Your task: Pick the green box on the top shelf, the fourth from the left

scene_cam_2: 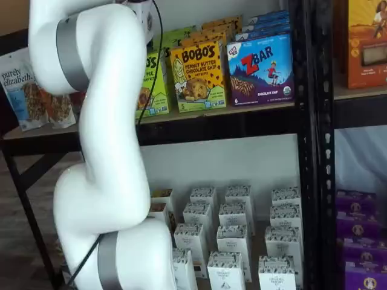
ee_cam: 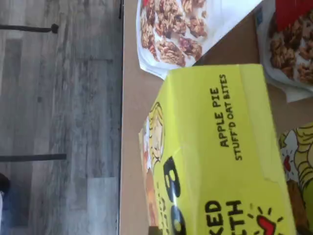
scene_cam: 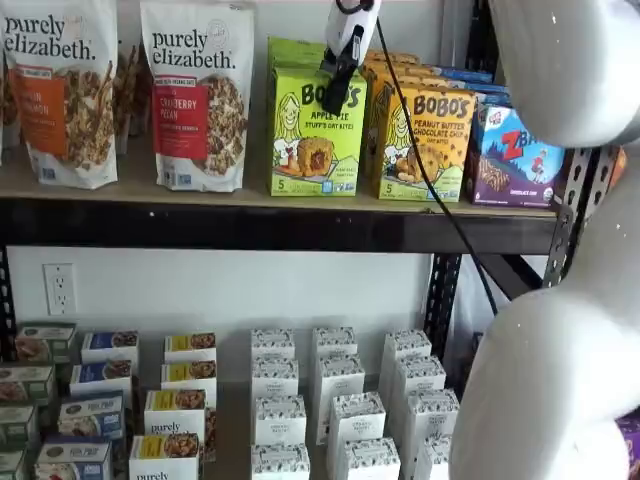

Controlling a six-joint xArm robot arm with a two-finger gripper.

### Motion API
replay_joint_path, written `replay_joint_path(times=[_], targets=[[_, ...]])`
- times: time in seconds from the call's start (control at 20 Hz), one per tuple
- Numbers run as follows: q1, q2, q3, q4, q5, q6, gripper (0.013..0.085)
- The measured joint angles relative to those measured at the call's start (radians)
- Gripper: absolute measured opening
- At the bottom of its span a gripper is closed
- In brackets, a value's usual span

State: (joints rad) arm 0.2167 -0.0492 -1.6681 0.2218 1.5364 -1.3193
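1. Gripper [scene_cam: 338,88] hanging in front of the green box's [scene_cam: 318,133] upper face; fingers side-on, so gap or grasp impossible to tell.
2. Green box upright at the top shelf's [scene_cam: 280,225] front edge, not lifted.
3. Grasp and withdrawal left, by appearances.

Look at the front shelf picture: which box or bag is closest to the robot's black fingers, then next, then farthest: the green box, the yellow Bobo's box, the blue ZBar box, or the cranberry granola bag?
From the gripper:
1. the green box, right behind the fingers.
2. Yellow Bobo's box, next on the right.
3. Cranberry granola bag, to the left.
4. Blue ZBar box, far right on the top shelf.
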Motion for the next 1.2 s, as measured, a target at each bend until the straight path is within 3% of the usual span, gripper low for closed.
replay_joint_path(times=[0.55, 0.9, 1.2], targets=[[-0.004, -0.002, 0.004, 0.001, -0.004, -0.004, 0.0610], [-0.002, -0.006, 0.012, -0.002, -0.018, -0.003, 0.0450], [-0.004, 0.009, -0.010, -0.004, 0.009, -0.004, 0.0450]])
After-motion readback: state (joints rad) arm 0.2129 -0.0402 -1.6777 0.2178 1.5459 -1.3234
